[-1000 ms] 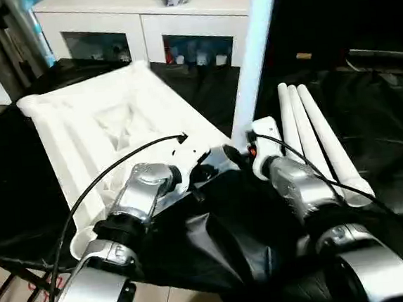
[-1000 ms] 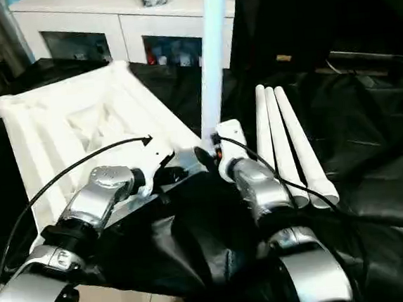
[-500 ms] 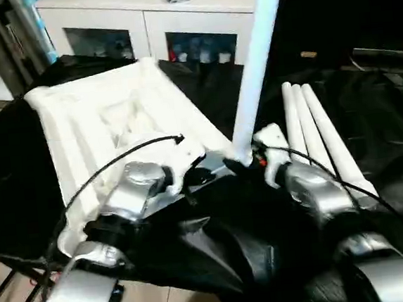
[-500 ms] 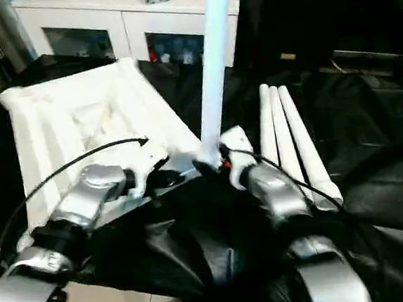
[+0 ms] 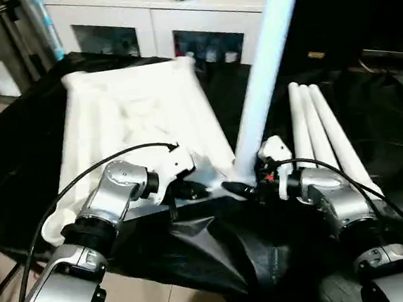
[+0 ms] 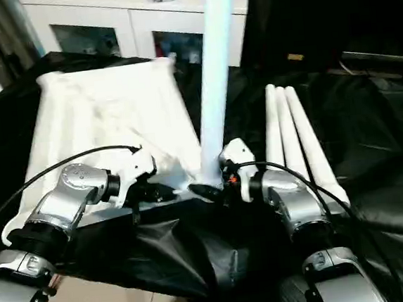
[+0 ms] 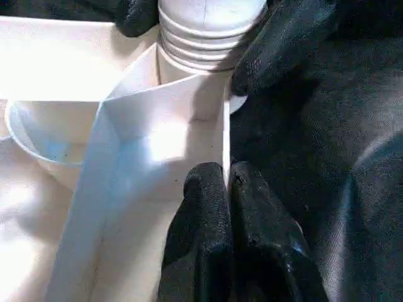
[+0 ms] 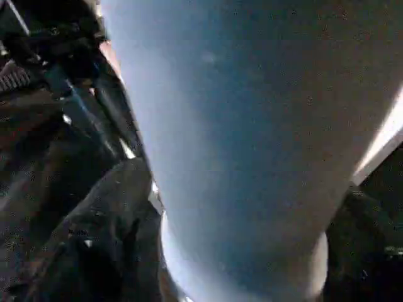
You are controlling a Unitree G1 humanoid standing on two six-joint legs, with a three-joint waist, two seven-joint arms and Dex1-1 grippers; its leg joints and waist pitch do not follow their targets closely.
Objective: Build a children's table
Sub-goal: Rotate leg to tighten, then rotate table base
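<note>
The white tabletop lies ribbed side up on black cloth. One white leg stands nearly upright in the near right corner socket, leaning a little to the right. My right gripper is half open around the leg's base, its fingers flanking the shaft just above the socket. My left gripper is shut on the tabletop's thin rim right beside that corner. Three more white legs lie side by side on the cloth to the right.
A white cabinet with glass doors stands behind the work. Black cloth covers the surface and hangs over its near edge. A pole rises at the far left.
The tabletop's far end has swung to the right. The leg's base and both grippers have come nearer to me, and the leg leans more. The camera has also shifted.
</note>
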